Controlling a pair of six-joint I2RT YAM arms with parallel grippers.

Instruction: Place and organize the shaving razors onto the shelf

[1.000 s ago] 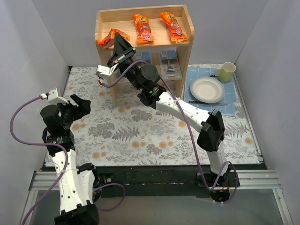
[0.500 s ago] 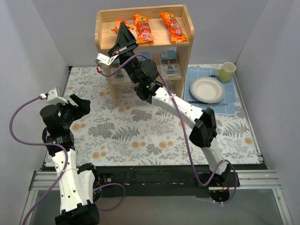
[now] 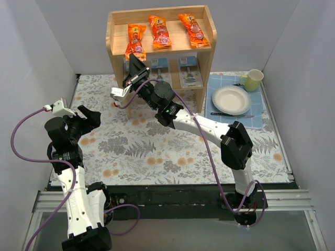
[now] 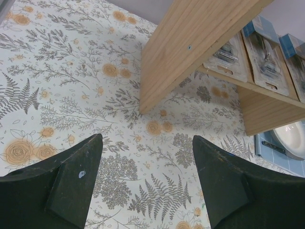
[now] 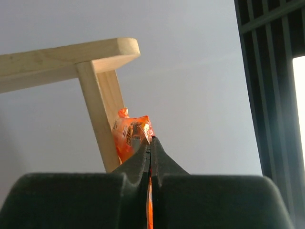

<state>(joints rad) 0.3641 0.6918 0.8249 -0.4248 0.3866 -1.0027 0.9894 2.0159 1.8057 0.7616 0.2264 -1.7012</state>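
The razor packs [image 4: 264, 55] on the shelf [image 4: 190, 47] are likely light, stiff and slick; pinch a card edge. The left gripper [image 4: 147, 138] stands apart and empty; the right gripper [image 5: 150, 139] is pressed together.

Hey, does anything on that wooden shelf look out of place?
Yes: the leftmost orange snack packet on the top tier of the light wooden shelf lies slanted. Its near end appears to hang over the front rim, pinched in the shut right gripper.

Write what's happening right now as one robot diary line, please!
left gripper open, over floral mat | right gripper shut, by left orange packet on top of shelf | three razors on lower tier
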